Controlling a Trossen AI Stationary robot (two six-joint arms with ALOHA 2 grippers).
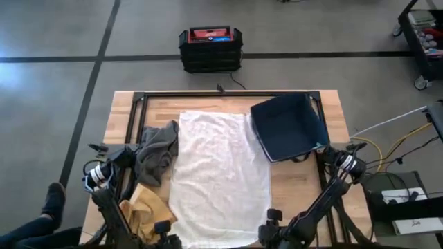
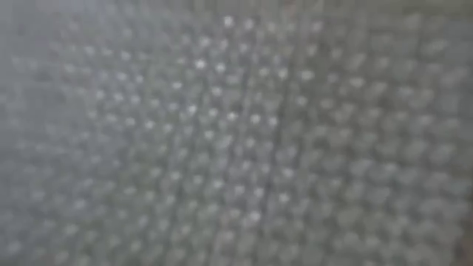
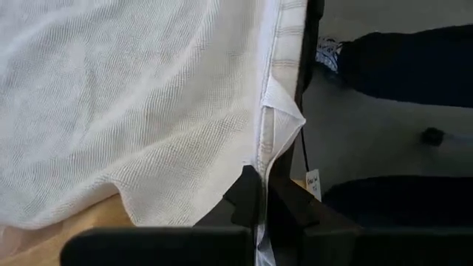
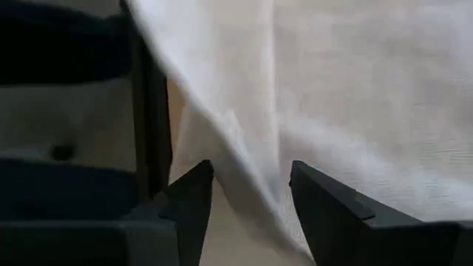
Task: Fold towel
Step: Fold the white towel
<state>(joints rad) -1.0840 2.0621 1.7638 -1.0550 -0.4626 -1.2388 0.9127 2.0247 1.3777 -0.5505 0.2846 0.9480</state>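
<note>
A white waffle-weave towel point(image 1: 218, 176) lies spread flat down the middle of the wooden table point(image 1: 304, 187). Its near end reaches the table's front edge, and its weave point(image 2: 236, 133) fills the low view. My left gripper point(image 3: 264, 203) is at the towel's near left corner, shut on the towel. At the near right corner, my right gripper point(image 4: 247, 192) is open. Its fingers stand on either side of a raised fold of the towel's edge point(image 4: 244, 159). I cannot tell whether they touch it. My left gripper pinches the towel's hemmed edge point(image 3: 264, 166) between its two fingers, close to the near left corner, where a small flap point(image 3: 284, 111) is turned over. The fingers lie about level along the hem. The rest of the towel lies flat on the table.
A crumpled grey cloth point(image 1: 158, 149) and a yellow cloth point(image 1: 144, 207) lie left of the towel. A dark blue bin stands at the far right, touching the towel's edge. A black crate point(image 1: 210, 47) stands on the floor beyond the table. A person's shoe point(image 1: 52, 200) shows at the left.
</note>
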